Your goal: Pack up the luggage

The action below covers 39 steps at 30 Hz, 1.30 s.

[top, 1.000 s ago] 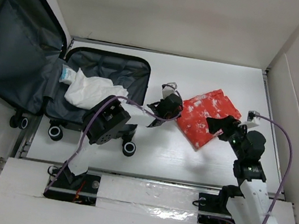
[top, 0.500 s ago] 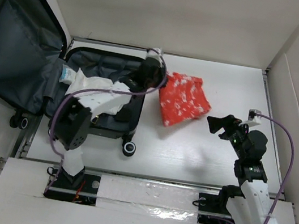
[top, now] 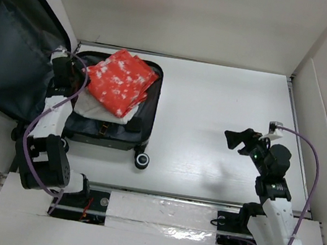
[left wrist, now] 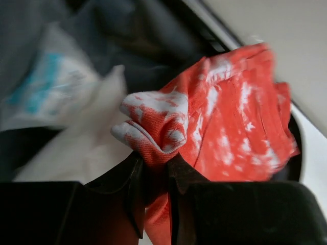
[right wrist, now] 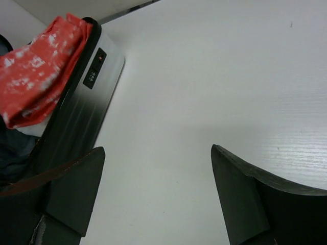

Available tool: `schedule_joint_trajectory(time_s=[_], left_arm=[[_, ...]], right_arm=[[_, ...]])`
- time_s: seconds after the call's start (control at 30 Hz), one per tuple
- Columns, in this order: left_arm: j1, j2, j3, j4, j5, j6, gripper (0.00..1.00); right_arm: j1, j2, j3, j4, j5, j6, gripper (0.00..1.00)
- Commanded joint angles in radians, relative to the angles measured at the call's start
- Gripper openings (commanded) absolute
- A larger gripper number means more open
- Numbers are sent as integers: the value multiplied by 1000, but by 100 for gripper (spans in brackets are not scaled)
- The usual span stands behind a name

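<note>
Left gripper (left wrist: 156, 176) is nearly closed, pinching a fold of the red-and-white patterned soft packet (top: 120, 81). The packet sits over a white cloth bundle (top: 88, 105) in the open black hard-shell wheeled suitcase (top: 12, 53) at the table's left. Right gripper (right wrist: 158, 191) has its fingers spread wide, holding nothing, above the white table (top: 217, 100).

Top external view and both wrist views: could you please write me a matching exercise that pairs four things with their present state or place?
Things:
1. luggage
2. red-and-white packet
3. left gripper
4. right gripper

States or places:
a. open, over bare table
b. lying open, lid tilted back to the left
c. shut on a bunched corner of fabric
d. over the white bundle in the lower half

Pairs: 1-b, 2-d, 3-c, 4-a
</note>
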Motion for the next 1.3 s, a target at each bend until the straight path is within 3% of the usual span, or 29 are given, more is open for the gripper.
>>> schedule_joint_trajectory(time_s=[0.0,0.17,0.27,0.5,0.53,0.57,0.63,0.67,0.7,0.77,0.83,0.87,0.9,0.93,0.97,1.1,1.27], left_arm=[[88,-8,-35,28,36,1,0],[113,-63,-134,22,25,-24,1],[113,-125,-134,-21,22,-34,15],[113,-327,-112,-178,-96,13,20],[113,-376,-121,-204,-130,18,27],[113,-396,-126,-221,-148,19,50],[113,-428,-137,-263,-164,32,79],[113,-432,-132,-293,-172,33,86],[113,-433,-131,-316,-179,32,87],[113,-477,-132,-360,-210,22,81],[113,-584,-144,-359,-253,15,76],[113,-620,-141,-362,-276,7,60],[113,-649,-128,-382,-306,-4,49],[113,-659,-70,-473,-399,-22,33],[113,-660,-51,-510,-441,-59,0],[85,-711,-32,-627,-687,-129,0],[3,-694,61,-837,-1110,-250,3]], right_arm=[[-7,-7,-4,38,-40,-29,90],[-7,3,-2,44,-66,-33,90],[-7,1,-1,41,-74,-38,90],[-7,-20,-1,18,-72,-46,87],[-7,-20,1,16,-75,-47,87],[-7,-19,4,12,-81,-50,87],[-7,-11,7,9,-86,-53,88],[-16,-10,10,6,-92,-55,88],[-16,-7,10,4,-94,-55,88],[-16,-5,10,4,-94,-58,85],[-16,-4,10,6,-100,-61,66],[-16,-2,10,10,-112,-63,31],[-16,-2,10,10,-121,-67,14],[-16,1,13,9,-129,-70,5],[-16,3,15,6,-147,-81,0],[-16,10,18,12,-176,-92,0],[-16,50,18,39,-238,-92,2]])
